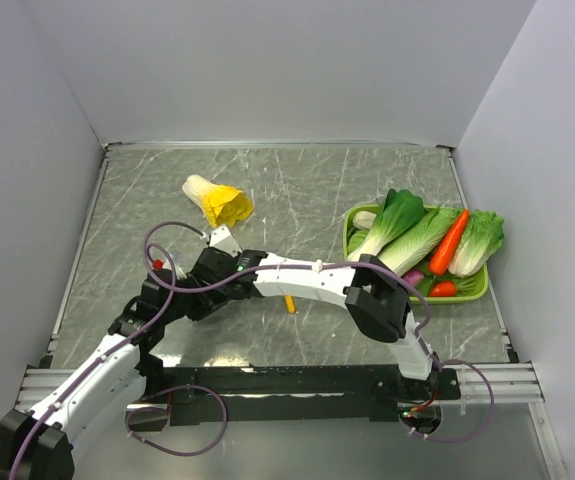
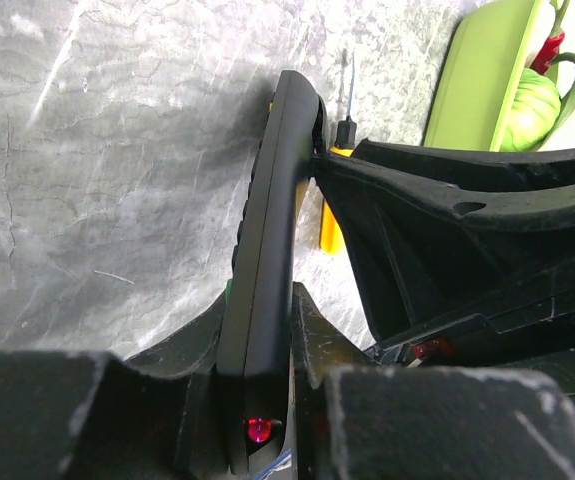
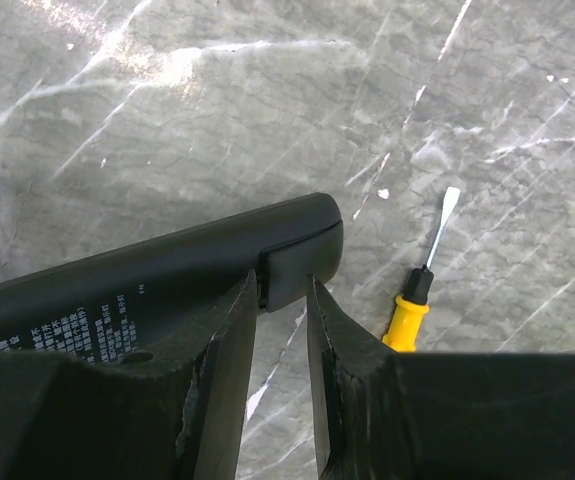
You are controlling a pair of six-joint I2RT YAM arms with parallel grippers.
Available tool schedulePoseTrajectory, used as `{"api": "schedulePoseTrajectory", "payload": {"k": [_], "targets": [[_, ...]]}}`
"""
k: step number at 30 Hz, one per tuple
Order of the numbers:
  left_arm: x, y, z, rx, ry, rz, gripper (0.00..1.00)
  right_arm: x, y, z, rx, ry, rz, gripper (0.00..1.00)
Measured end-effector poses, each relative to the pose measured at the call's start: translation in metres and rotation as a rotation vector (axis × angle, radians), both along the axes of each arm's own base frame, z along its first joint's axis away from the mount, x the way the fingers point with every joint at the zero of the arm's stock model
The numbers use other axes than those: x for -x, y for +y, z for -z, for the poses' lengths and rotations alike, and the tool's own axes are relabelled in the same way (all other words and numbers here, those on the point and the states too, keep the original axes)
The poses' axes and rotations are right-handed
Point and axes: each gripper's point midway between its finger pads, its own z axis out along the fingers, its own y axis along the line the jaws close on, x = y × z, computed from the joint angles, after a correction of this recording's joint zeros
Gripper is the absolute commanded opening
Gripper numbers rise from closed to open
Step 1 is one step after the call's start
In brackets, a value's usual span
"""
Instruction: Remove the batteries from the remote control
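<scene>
At seven o'clock the left gripper [image 2: 257,320] pinches the remote control [image 2: 272,230] edge-up. The right gripper [image 3: 280,285], fingers a slit apart, touches its battery cover [image 3: 302,250]; whether it is pinching, I cannot tell. The cover looks closed and no batteries are out, so nearly everything remains. A screwdriver [image 3: 407,320] lies at centre. At three o'clock the green tray [image 1: 472,292] holds leafy greens [image 1: 392,220] and a carrot [image 1: 449,240].

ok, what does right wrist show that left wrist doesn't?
Right wrist only: the back of the remote control with its printed label, and the battery-cover seam at the tips of the right gripper.
Left wrist only: the remote control edge-on, clamped in the left gripper, a red lens at its near end, and the green tray with vegetables.
Both: remote control, right gripper, yellow-handled screwdriver, marble table.
</scene>
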Motion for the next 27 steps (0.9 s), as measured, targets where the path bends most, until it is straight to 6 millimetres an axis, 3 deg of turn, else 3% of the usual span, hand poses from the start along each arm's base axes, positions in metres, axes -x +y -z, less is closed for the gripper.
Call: {"api": "schedulePoseTrajectory", "payload": {"k": [10,20,27], "targets": [[-0.001,0.0,0.0,0.0,-0.001,-0.001,0.01,-0.002,-0.009,-0.008,0.018,-0.044,0.042,0.33],[-0.001,0.0,0.0,0.001,0.001,-0.004,0.01,-0.013,-0.032,-0.022,0.076,-0.1,0.092,0.34],[-0.003,0.0,0.0,-0.007,0.006,-0.011,0.01,-0.025,-0.064,-0.022,0.114,-0.098,0.147,0.34]]}}
